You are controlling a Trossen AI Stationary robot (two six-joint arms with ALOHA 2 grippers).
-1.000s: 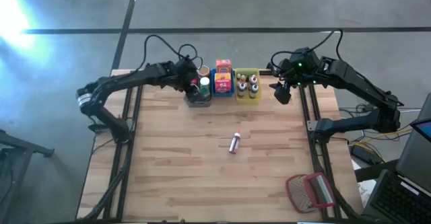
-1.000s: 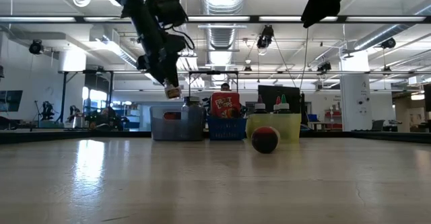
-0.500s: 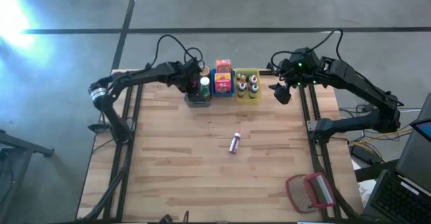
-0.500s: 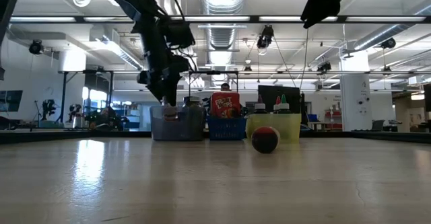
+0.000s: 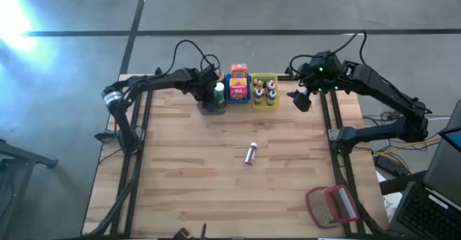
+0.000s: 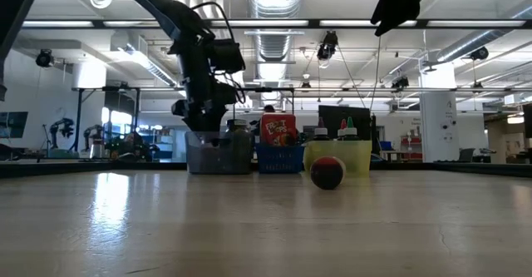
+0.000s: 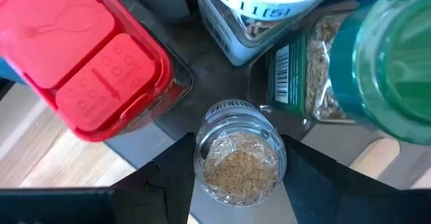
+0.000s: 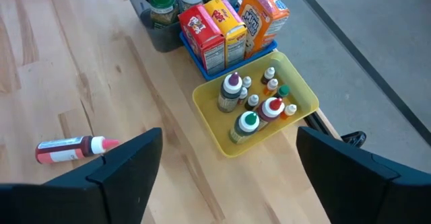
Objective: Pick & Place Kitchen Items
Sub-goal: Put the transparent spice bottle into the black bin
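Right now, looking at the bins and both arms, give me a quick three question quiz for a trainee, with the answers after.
1. True or false: the left gripper holds a small glass jar over the grey bin.
2. Which bin holds the small capped bottles? A grey, B blue, C yellow.
3. Fill in: one bottle lies on its side on the bare ____, apart from the bins.

Key
1. True; the fingers clamp the jar on both sides.
2. C, the yellow bin; the blue bin holds boxes.
3. Table; the lying bottle is alone mid-table. The right gripper hangs open by the yellow bin.
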